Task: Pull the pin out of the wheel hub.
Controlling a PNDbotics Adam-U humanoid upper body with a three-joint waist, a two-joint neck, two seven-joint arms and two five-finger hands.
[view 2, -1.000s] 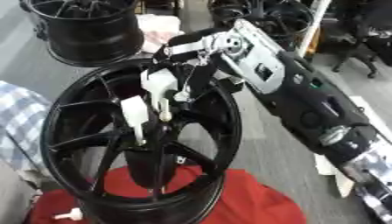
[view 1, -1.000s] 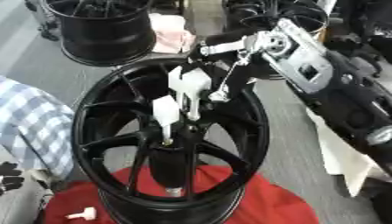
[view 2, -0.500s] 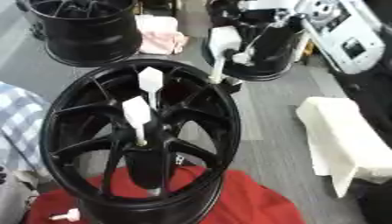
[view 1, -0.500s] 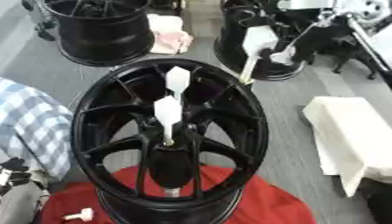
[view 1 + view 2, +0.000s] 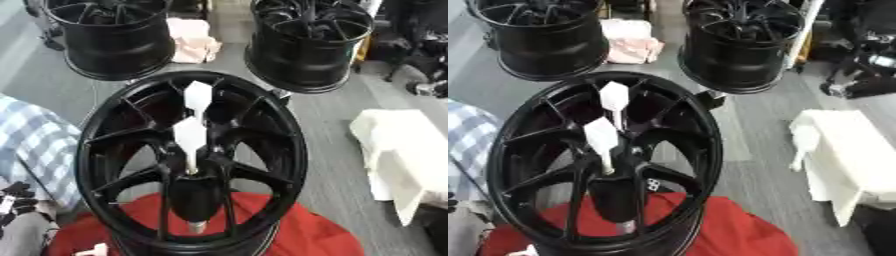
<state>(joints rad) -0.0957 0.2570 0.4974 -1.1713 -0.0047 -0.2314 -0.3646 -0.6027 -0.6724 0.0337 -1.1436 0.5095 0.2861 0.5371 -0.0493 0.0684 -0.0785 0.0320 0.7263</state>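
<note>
The black wheel hub [image 5: 114, 130] stands on a red cloth in the middle of both views. Two white pins with flat, paddle-like heads stick up from it. The upper pin [image 5: 197, 97] is near the far spokes. The lower pin [image 5: 189, 137] runs down to the centre of the hub. A dark shape with pale joints at the lower left edge looks like my left hand [image 5: 16, 199], away from the wheel. My right hand and arm appear in neither view.
Two more black wheels [image 5: 109, 35] [image 5: 306, 40] stand behind the hub, with pinkish cloths [image 5: 194, 42] between them. A white block [image 5: 398, 155] lies at the right. Checked fabric [image 5: 31, 145] lies at the left. The red cloth [image 5: 297, 235] holds a small white piece [image 5: 94, 249].
My right hand was at the hub's far rim, then lifted up and to the right with a white pin in it. It has now left the view.
</note>
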